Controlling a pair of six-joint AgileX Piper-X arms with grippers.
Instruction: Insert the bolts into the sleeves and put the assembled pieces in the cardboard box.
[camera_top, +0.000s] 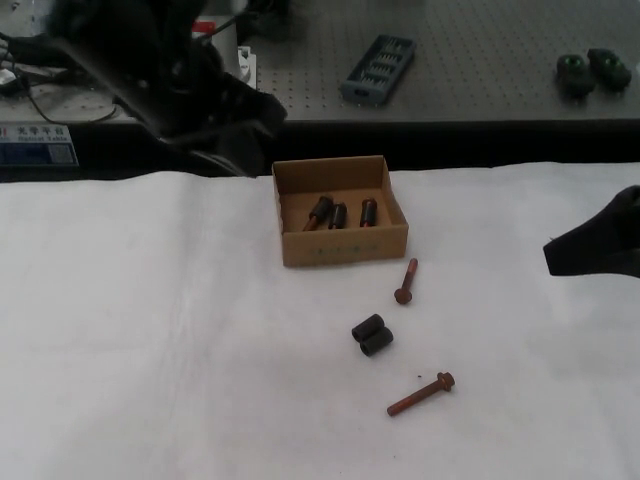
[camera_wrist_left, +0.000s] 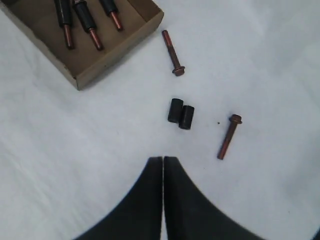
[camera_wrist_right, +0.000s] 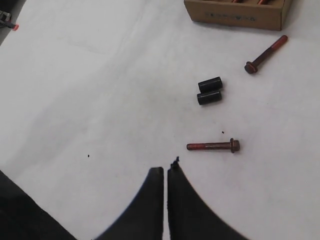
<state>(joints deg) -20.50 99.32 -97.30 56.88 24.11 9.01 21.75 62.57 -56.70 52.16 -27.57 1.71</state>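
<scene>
The cardboard box (camera_top: 345, 245) sits at the middle back of the white cloth and holds three assembled pieces (camera_top: 338, 213). In front of it lie a copper bolt (camera_top: 405, 282), two black sleeves (camera_top: 370, 334) side by side, and a second bolt (camera_top: 421, 394). My left gripper (camera_wrist_left: 163, 159) is shut and empty, hovering short of the sleeves (camera_wrist_left: 180, 113), with bolts (camera_wrist_left: 173, 52) (camera_wrist_left: 229, 136) on either side of them. My right gripper (camera_wrist_right: 166, 170) is also shut and empty, well away from the nearer bolt (camera_wrist_right: 213, 146); the sleeves (camera_wrist_right: 209, 90) and the other bolt (camera_wrist_right: 265, 54) lie beyond.
The left arm (camera_top: 190, 90) hangs over the cloth's back left and the right arm (camera_top: 600, 245) at its right edge. A blue rack (camera_top: 378, 65) and green parts (camera_top: 592, 70) lie on the grey bench behind. Bare white cloth (camera_top: 150, 330) spreads on the left.
</scene>
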